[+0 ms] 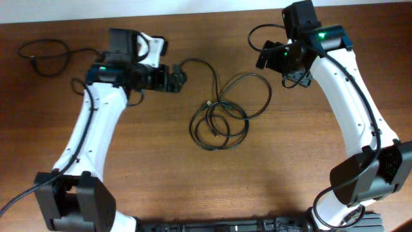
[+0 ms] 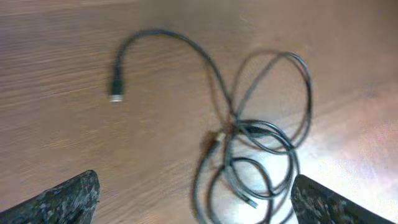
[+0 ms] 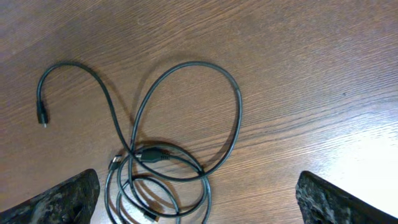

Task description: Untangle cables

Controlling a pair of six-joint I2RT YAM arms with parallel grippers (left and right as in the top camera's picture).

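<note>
Found the left claw (image 1: 179, 78) with fingers (image 2: 62, 199) spread wide and gripping nothing, held over the table (image 1: 212, 187) just beside a loose plug end (image 2: 115, 95); found the right claw (image 1: 265, 59) likewise spread, fingers (image 3: 59, 199) apart and empty, off the tangle's upper right side in the overhead view. Noted the cables (image 1: 220, 121) lying knotted in overlapping loops at the middle of the table, between both claws and touching neither. Logged a lone cable (image 1: 44, 51) loosely looped by itself near the far left corner, well apart from the rest.
</note>
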